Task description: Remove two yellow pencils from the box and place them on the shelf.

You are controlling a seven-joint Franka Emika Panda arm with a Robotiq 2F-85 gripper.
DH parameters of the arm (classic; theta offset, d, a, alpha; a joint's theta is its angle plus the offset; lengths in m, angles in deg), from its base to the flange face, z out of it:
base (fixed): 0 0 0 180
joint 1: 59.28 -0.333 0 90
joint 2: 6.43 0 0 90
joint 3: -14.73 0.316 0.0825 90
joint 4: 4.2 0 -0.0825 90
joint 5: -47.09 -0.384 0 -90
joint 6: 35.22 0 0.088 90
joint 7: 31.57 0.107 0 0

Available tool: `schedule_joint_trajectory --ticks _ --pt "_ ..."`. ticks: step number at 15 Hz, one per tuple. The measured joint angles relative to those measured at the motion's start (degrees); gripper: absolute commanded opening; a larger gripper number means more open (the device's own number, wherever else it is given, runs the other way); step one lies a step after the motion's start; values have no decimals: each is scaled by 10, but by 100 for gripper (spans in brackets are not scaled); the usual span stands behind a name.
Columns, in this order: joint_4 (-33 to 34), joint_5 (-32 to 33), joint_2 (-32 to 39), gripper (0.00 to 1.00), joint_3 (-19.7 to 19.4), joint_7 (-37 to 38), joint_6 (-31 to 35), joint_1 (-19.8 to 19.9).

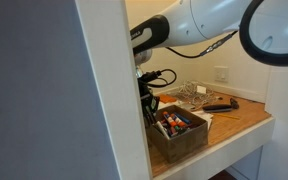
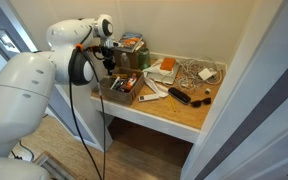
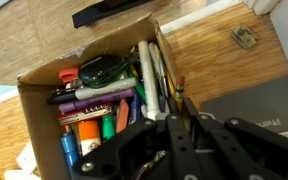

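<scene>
Reaches down from above with the gripper (image 3: 180, 108) into the box (image 3: 39, 90), at its right long side as seen in the wrist view. Holds the fingers (image 3: 199, 132) nearly closed, with a small gap between them. Meets there, or nearly, the near ends of the yellow pencils (image 3: 161, 72), thin sticks lying lengthwise along that side of the box, just beside a pale pen (image 3: 144, 70). Not possible to tell about a real pinch on a pencil: spot hidden behind the dark fingers. To the left of the pencils, markers (image 3: 99, 103) in purple, orange, blue and green, packed side by side in the rest of the box.

In both exterior views, box standing on the shelf (image 1: 246, 120), near its front edge and close to the white wall (image 1: 114, 90) at one end. Farther along the shelf, well apart from the box: sunglasses, a black flat object (image 1: 221, 103) and white cables (image 2: 199, 72). Pencils too thin to make out in these two views.
</scene>
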Motion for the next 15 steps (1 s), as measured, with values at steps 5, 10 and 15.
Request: schedule_joint_trajectory --ticks 5,10,15 --pt "7 0 -4 2 0 -1 -6 -3" --pt "5 0 -35 2 0 12 -22 -7" --pt "-21 -1 -80 2 0 62 -21 -6"
